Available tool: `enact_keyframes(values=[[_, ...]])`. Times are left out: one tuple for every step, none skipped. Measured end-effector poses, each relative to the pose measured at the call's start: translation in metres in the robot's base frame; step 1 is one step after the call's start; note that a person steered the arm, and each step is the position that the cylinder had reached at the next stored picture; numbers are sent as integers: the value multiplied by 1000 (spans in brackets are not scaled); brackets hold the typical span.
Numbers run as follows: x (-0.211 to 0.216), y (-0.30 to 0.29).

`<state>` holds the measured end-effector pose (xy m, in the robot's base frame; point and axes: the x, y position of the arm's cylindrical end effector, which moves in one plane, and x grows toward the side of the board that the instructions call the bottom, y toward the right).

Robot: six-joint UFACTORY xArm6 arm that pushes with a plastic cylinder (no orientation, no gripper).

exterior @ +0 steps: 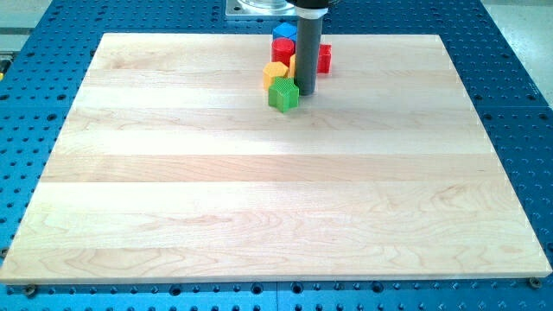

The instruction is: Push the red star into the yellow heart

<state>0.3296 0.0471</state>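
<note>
The blocks are clustered at the view's top centre of the wooden board [259, 190]. A red block [324, 58], shape unclear, sits just right of the rod and is partly hidden by it. Another red block [282, 49] sits left of the rod, below a blue block [284, 32]. A yellow-orange block [275, 73] lies below that red block; I cannot make out whether it is the heart. A sliver of a further yellow block [292, 64] shows against the rod. A green block [282, 94] is lowest. My tip [308, 92] rests just right of the green block, below and left of the right-hand red block.
The board lies on a blue perforated table [518, 78]. The arm's base plate [259, 9] shows at the view's top edge, just behind the cluster.
</note>
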Motion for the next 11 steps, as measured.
enact_keyframes(values=[[0, 0], [0, 0], [15, 48], [-21, 139], [-77, 154], [-106, 127], [-75, 76], [-34, 44], [-36, 22], [-36, 46], [-61, 61]])
